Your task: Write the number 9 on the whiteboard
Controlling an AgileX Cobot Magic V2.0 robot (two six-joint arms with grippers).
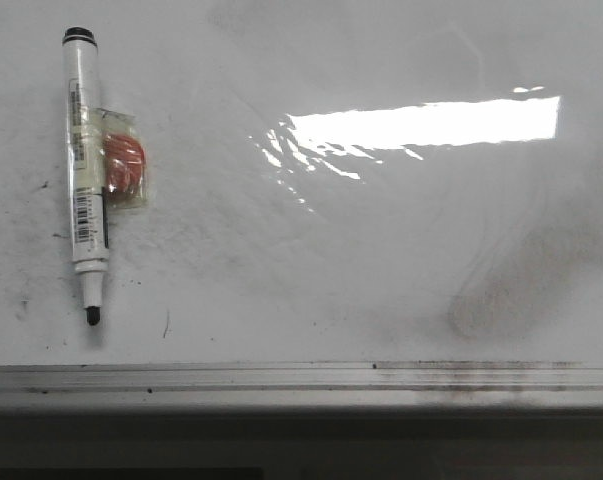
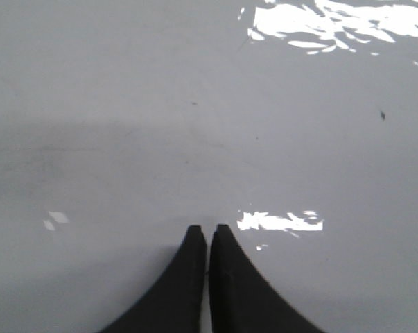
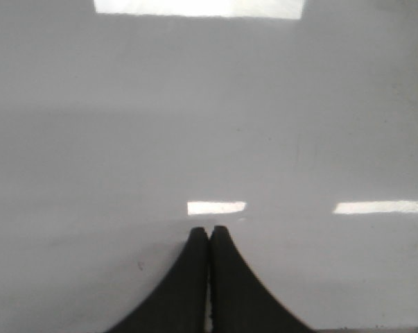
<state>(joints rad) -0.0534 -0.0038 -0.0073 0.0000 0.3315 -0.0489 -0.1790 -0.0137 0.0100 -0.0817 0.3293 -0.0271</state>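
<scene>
The whiteboard (image 1: 361, 250) fills the front view, glossy white and smudged grey, with a silver rail (image 1: 301, 378) along its near edge. No drawn number 9 shows on it. An uncapped white marker (image 1: 85, 170) lies at the far left, black tip towards the rail, with an orange piece (image 1: 124, 166) taped to its side. Neither gripper shows in the front view. In the left wrist view my left gripper (image 2: 208, 230) is shut and empty over bare board (image 2: 125, 104). In the right wrist view my right gripper (image 3: 209, 231) is shut and empty over bare board (image 3: 299, 125).
A grey smear (image 1: 501, 300) marks the board's right part, and a bright light glare (image 1: 431, 122) lies across its middle. Small black specks (image 1: 166, 322) dot the board near the marker. A dark strip (image 1: 301, 445) runs below the rail.
</scene>
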